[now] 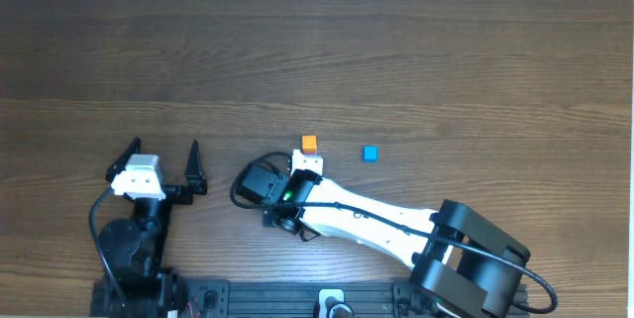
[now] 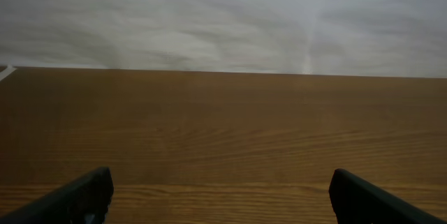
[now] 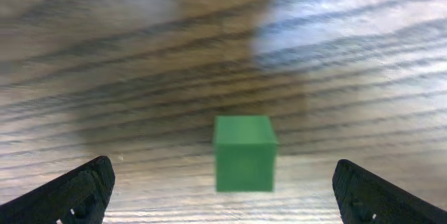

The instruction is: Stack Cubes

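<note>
Smooth grn cube on woodgrain tbl

Two black-and-white arms
The right arm has a white link and black joints; the left gripper has a white block, black pointed fingers and a looping black cable.

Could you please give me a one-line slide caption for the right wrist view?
Open right gripper facing a green cube on the wooden table.
</note>
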`<state>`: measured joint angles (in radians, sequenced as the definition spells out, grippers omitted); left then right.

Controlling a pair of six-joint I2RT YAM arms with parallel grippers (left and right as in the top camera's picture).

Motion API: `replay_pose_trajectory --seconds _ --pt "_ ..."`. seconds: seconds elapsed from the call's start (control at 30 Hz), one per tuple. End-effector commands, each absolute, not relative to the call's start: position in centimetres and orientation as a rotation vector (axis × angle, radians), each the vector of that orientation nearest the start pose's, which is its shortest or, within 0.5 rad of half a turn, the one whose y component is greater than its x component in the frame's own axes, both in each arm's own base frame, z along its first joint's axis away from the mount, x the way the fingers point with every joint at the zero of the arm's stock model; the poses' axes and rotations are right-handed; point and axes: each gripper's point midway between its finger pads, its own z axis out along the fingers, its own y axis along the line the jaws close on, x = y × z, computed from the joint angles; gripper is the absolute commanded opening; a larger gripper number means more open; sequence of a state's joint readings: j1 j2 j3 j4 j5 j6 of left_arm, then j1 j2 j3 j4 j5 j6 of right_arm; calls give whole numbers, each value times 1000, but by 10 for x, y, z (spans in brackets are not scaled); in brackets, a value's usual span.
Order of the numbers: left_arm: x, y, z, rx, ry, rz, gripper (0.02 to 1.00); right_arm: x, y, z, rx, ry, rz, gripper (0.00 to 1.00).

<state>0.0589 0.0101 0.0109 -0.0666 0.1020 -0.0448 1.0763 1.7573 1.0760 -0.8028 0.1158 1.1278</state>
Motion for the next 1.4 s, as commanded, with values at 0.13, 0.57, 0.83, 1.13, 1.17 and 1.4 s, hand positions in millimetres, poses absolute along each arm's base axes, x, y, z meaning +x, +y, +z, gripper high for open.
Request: replay_pose_trajectory --seconds 0.13,0.57,0.83,1.13,1.17,1.4 --pt "246 -4 159 11 1635 -68 1000 176 261 12 63 2983 -3 991" --pt "246 -4 159 11 1635 -68 1000 175 256 5 -17 2989 -11 950" --pt "246 -4 159 11 1635 -68 1000 171 257 -2 -28 3011 -27 849" --pt "246 -4 159 11 1635 -68 1000 171 262 -4 -32 3012 0 733" --pt "246 -4 159 11 1636 -68 1000 170 262 -4 -32 3014 2 695" --pt "246 -4 159 11 1635 -68 998 170 261 -4 -42 3016 -4 581"
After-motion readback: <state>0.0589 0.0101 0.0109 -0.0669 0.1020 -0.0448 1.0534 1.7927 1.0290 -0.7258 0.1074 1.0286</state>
